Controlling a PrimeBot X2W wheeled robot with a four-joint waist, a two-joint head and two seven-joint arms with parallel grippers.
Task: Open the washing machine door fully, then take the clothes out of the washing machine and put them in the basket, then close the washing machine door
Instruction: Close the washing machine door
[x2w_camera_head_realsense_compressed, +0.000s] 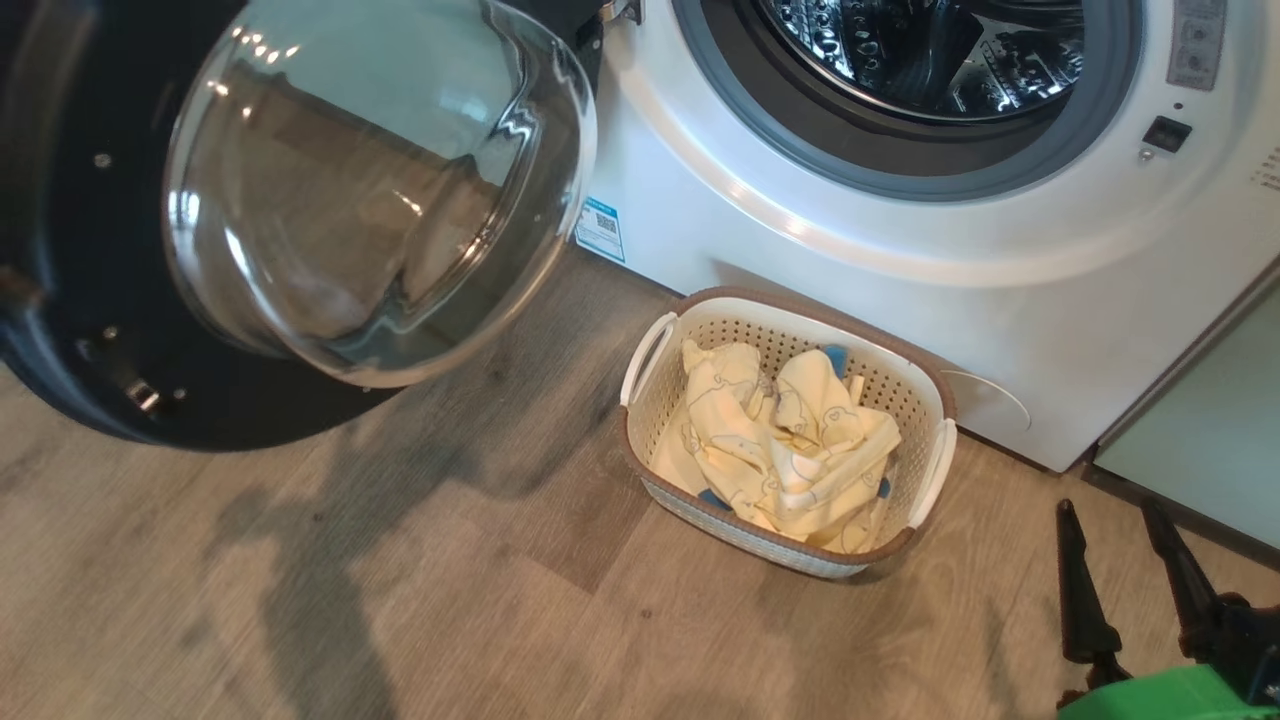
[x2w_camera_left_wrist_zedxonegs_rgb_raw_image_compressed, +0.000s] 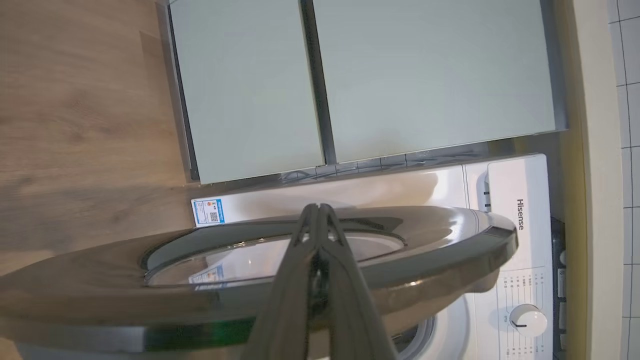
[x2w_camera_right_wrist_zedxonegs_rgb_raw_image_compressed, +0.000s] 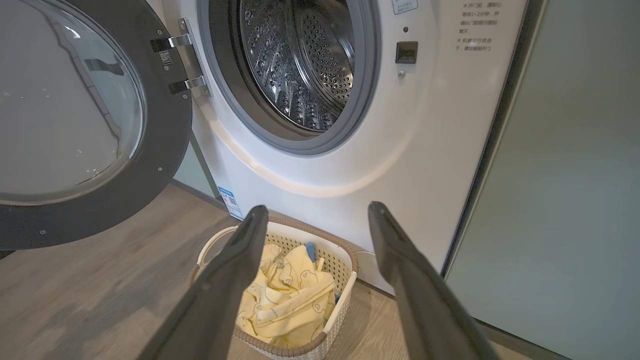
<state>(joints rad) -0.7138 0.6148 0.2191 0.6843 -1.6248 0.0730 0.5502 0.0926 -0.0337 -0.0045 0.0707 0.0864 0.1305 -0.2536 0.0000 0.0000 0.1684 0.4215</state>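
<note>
Right gripper (x2w_camera_right_wrist_zedxonegs_rgb_raw_image_compressed: 317, 209): fingers wide apart, holding nothing, in front of the washer (x2w_camera_head_realsense_compressed: 850, 260).
Basket (x2w_camera_head_realsense_compressed: 760, 330): just before the washer.
Clothes (x2w_camera_head_realsense_compressed: 780, 440): in the basket.
Door (x2w_camera_head_realsense_compressed: 350, 200): swung wide, left of the washer.
Left gripper (x2w_camera_left_wrist_zedxonegs_rgb_raw_image_compressed: 317, 207): fingers pressed together, by the door.

Head view: the washing machine door (x2w_camera_head_realsense_compressed: 60, 250) runs off the left and top edges, so we cannot trace its full black rim. The top edge cuts the drum (x2w_camera_head_realsense_compressed: 930, 50). The clothes (x2w_camera_head_realsense_compressed: 790, 440) cover the floor of the basket (x2w_camera_head_realsense_compressed: 790, 305). We find the print on the sticker (x2w_camera_head_realsense_compressed: 600, 228) too small to read. The right gripper (x2w_camera_head_realsense_compressed: 1108, 510) is cut off by the bottom edge below its fingers.

Left wrist view: the left gripper (x2w_camera_left_wrist_zedxonegs_rgb_raw_image_compressed: 317, 207) blurs toward the bottom edge and hides part of the door's rim.
</note>
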